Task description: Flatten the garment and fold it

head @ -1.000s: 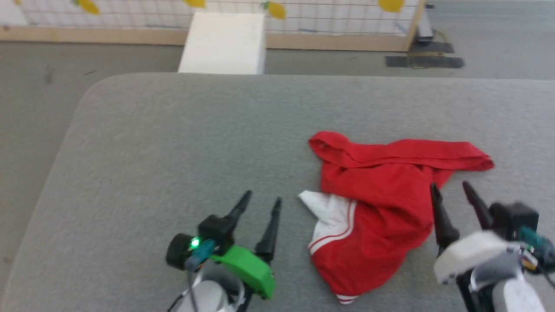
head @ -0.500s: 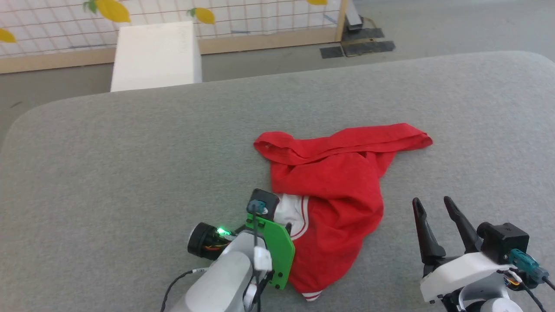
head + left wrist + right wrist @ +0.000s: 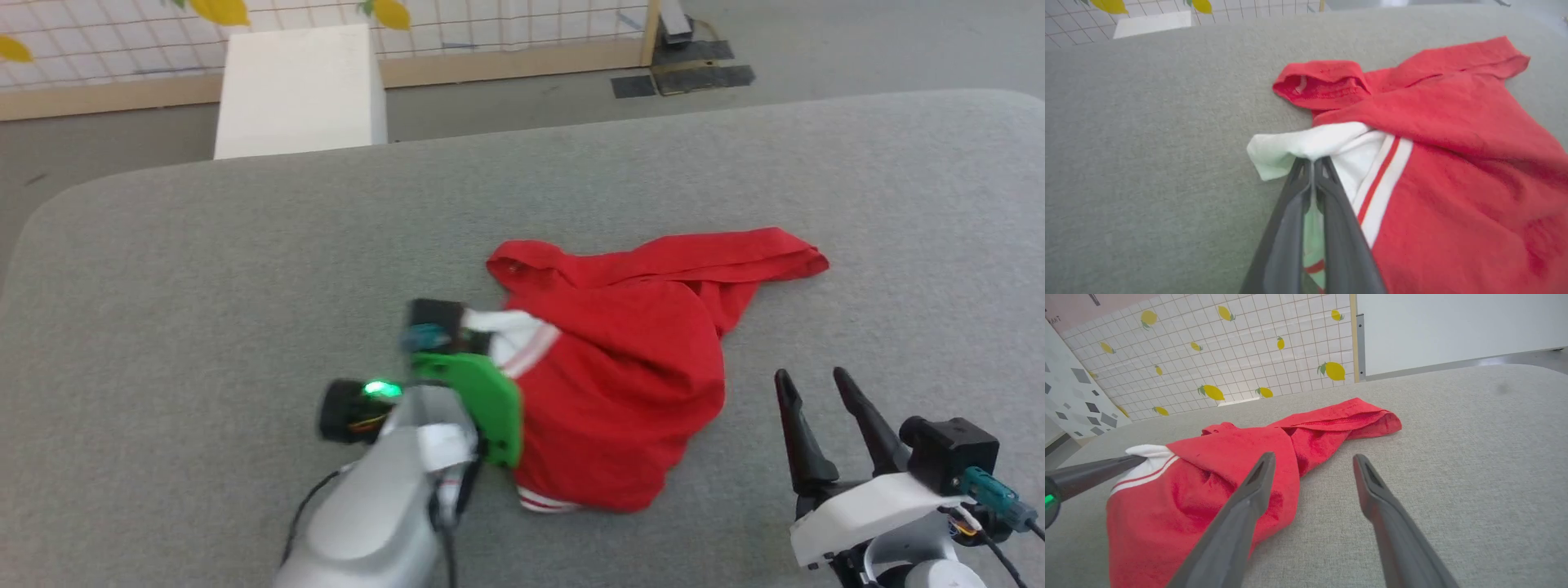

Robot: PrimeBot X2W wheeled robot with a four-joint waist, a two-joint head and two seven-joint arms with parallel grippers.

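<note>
Left gripper: fingers pinched together on the white sleeve of the garment, which lies crumpled mid-table toward the near edge; right gripper: fingers apart, empty, just beside the garment's right side.

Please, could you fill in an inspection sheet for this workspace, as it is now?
Surface: grey table, cloth-covered.
Job's things: red jersey crumpled, not yet flattened.
Clutter: nothing seen.
Tools: left tool shut on the jersey's white sleeve; right tool open, right of the jersey, not touching it.
Cables: cable by the left arm; wires at the right wrist.
Surroundings: white box, lemon-patterned wall, dark mats on the floor.
</note>
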